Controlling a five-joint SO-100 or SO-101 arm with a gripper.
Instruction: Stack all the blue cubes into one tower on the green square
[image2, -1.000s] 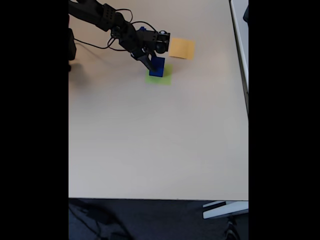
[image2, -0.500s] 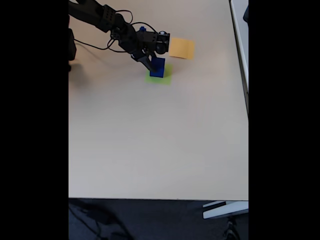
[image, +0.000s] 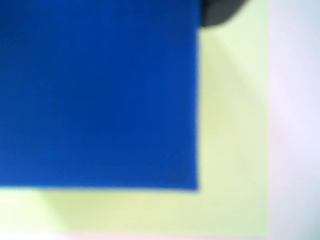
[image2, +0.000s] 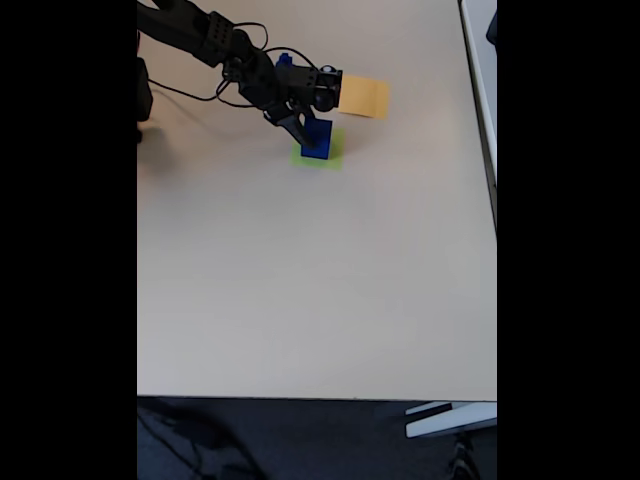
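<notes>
Fixed view: pale beige bench (image2: 300, 290) fills most of the frame, bare across its near half, with dark floor below its front edge and a white strip of other furniture along the right side. Black arm (image2: 205, 40) reaches in from the upper left, cables trailing behind it. Orange-yellow square (image2: 364, 96) lies flat just right of the arm's tip. Green square (image2: 335, 156) lies near it, slightly lower in frame, and a single dark-blue cube is on it. Hand (image2: 303, 132) sits right against the cube's left side and top; whether its fingers clamp it or have let go I cannot tell at this size. Wrist view: one blue face (image: 97, 92), blurred and very close, lies over the green paper (image: 232, 150), which shows to the right and below, so the cube sits within the patch. Judgement: placement stage, cube being seated on the green square.
</notes>
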